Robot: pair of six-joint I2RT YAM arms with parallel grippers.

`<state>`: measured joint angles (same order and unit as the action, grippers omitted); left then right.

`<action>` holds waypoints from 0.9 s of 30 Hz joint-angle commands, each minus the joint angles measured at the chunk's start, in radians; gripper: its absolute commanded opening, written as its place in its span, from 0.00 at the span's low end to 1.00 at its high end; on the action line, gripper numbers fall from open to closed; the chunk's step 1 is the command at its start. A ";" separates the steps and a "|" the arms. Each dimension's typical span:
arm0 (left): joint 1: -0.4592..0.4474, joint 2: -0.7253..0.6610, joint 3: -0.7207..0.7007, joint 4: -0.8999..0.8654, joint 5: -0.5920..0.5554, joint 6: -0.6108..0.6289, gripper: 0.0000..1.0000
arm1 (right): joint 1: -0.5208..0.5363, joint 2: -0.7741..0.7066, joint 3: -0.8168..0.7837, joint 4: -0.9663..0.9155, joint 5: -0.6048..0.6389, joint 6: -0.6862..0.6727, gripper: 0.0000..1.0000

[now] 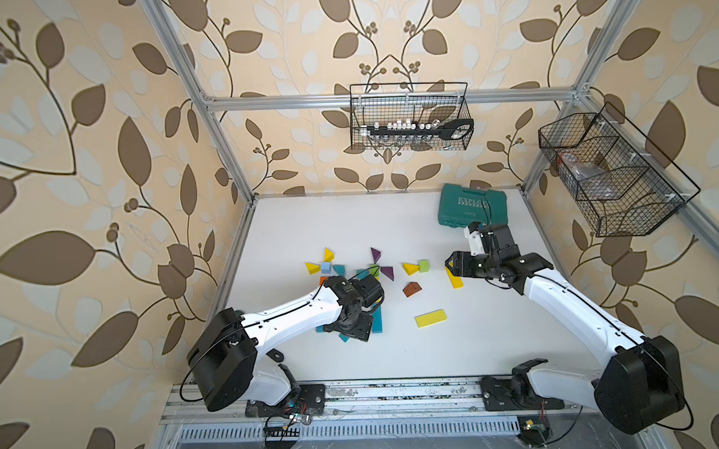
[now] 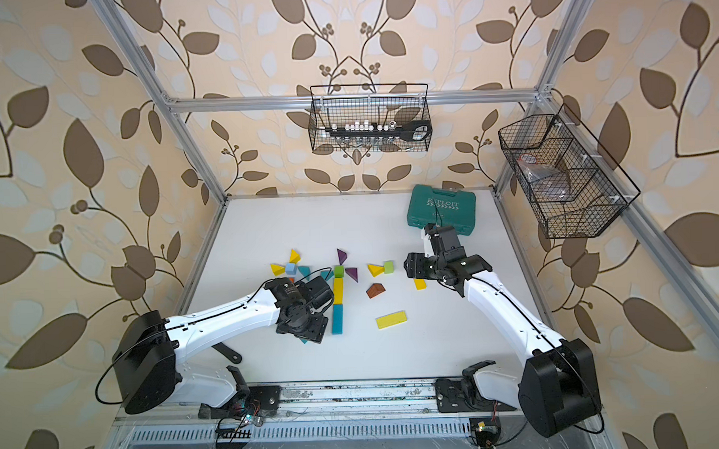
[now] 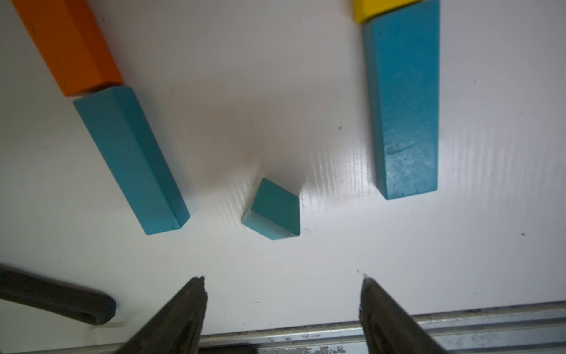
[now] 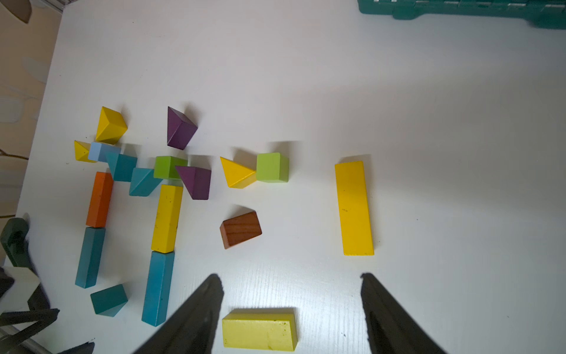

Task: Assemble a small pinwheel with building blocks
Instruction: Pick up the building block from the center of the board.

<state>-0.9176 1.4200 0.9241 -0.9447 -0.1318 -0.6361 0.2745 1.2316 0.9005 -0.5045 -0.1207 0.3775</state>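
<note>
This is a robotics lab test cell, a built rig rather than a lived-in room. An aluminium extrusion frame (image 1: 283,101) boxes in a white tabletop (image 1: 349,221), and the panels behind it are papered with brown leaf wallpaper (image 1: 80,161). The left arm (image 1: 287,314) and right arm (image 1: 574,308) are bolted to a metal rail (image 1: 396,393) at the front, where a bare circuit board (image 1: 299,419) trails loose wires. A back wire basket (image 1: 363,139) holding a socket rack (image 1: 404,128) and a side wire basket (image 1: 645,207) hang from the frame.

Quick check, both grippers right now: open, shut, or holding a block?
Left gripper: open, nothing between the fingers.
Right gripper: open, nothing between the fingers.
</note>
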 commanded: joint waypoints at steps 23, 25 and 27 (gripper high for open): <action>0.073 0.168 -0.033 0.136 -0.006 -0.006 0.32 | -0.016 -0.037 -0.057 -0.002 -0.027 0.011 0.72; 0.077 0.138 -0.028 0.120 -0.006 -0.015 0.24 | -0.014 -0.050 -0.074 0.030 -0.061 0.008 0.71; 0.087 0.094 -0.020 0.097 -0.006 -0.027 0.18 | 0.007 -0.066 -0.104 0.086 -0.113 -0.003 0.71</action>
<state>-0.8474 1.5787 0.8986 -0.8120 -0.1467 -0.6357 0.2634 1.1961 0.8330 -0.4755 -0.1638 0.3840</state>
